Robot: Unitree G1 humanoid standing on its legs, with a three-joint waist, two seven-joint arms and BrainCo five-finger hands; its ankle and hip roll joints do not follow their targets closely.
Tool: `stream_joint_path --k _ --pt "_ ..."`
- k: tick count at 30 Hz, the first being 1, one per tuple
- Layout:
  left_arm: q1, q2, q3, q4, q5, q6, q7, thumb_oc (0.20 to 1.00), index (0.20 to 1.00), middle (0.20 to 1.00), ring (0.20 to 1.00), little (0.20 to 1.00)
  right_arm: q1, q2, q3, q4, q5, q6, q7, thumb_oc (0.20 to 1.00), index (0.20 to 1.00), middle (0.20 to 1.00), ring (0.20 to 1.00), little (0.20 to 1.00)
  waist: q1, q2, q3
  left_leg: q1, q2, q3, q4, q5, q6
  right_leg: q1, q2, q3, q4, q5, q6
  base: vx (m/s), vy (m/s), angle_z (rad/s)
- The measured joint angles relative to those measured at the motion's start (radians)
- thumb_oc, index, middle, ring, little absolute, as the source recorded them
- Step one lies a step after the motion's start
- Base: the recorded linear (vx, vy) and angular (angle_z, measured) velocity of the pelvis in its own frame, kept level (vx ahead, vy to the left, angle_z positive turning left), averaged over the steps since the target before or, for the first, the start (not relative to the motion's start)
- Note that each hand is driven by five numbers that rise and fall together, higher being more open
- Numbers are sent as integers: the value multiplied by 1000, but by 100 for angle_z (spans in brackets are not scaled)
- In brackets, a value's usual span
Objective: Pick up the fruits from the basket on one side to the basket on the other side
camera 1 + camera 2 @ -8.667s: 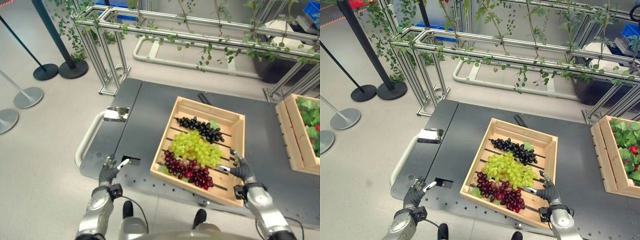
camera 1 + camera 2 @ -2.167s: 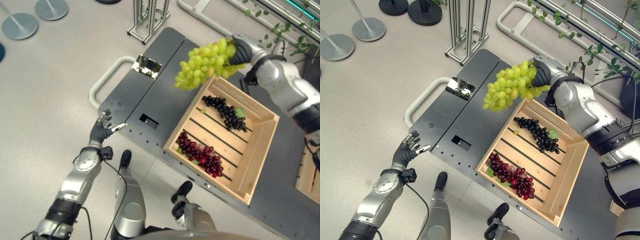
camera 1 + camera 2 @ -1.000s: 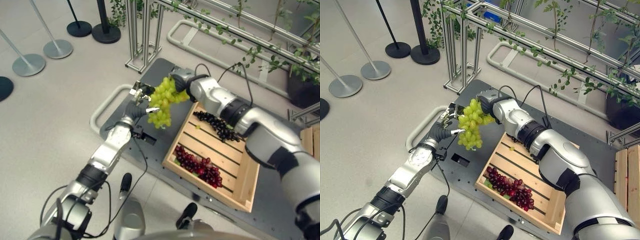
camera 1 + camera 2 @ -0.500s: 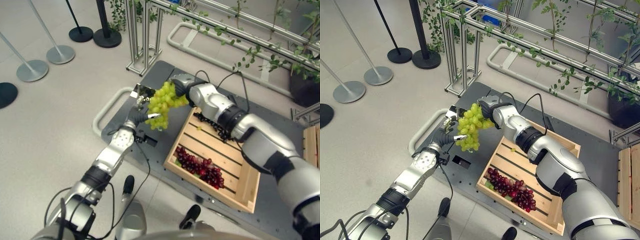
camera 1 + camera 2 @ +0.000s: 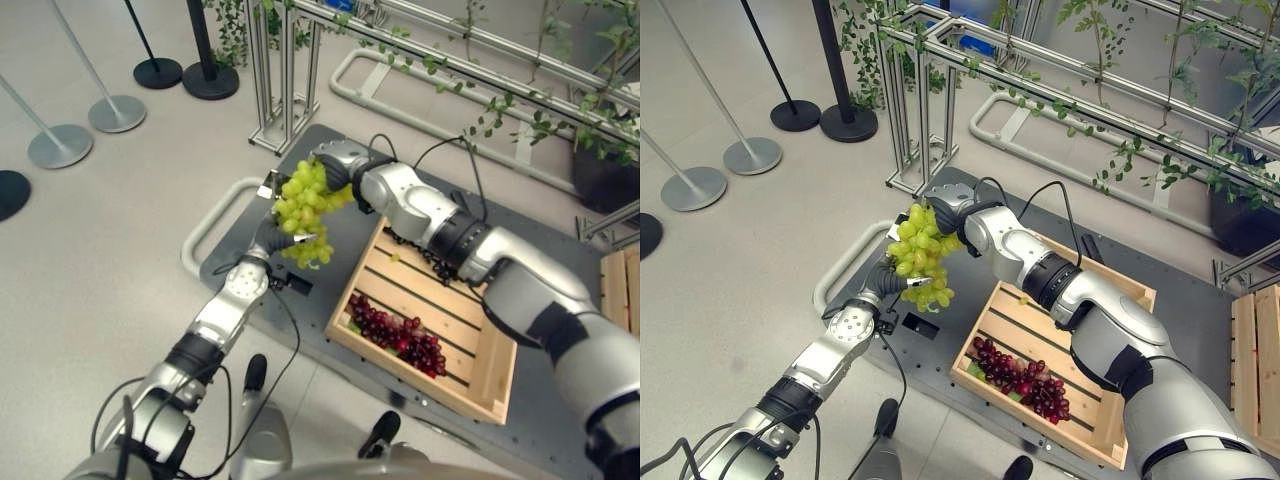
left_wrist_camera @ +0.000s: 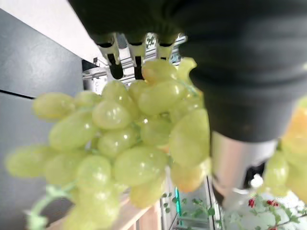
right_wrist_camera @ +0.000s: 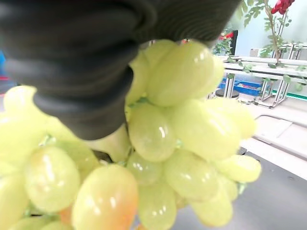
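- Bunch of pale green grapes (image 5: 304, 215) hangs in the air over the dark grey platform (image 5: 330, 195), left of the slatted wooden crate (image 5: 497, 356).
- Right hand (image 5: 335, 172) clenches its top; left hand (image 5: 272, 232) touches the bunch from below, grip unclear.
- Dark red grapes (image 5: 394, 336) and black grapes (image 5: 436, 266) lie in the crate.
- Since half a second ago, the bunch has edged further left.

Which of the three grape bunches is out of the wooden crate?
The green grape bunch, held up between both hands beside the wooden crate; the red grape bunch and the black grape bunch lie inside.
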Motion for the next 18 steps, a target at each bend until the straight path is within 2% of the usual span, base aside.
stream_joint_path --k 9,18 --pt "-6 -39 29 0 -4 -5 98 1000 1000 1000 1000 1000 8 14 -43 -56 91 8 -42 200 200 200 200 200 -4 -1 -1 0 0 0 0 0 0 0 0 0 0 0 0 0 0 0" --pt "-25 -75 31 2 -154 -37 158 1000 1000 1000 1000 1000 22 125 -97 -69 199 8 -130 200 200 200 200 200 -21 -31 -30 1 0 1 0 -1 0 0 0 1 0 0 0 0 0 0"
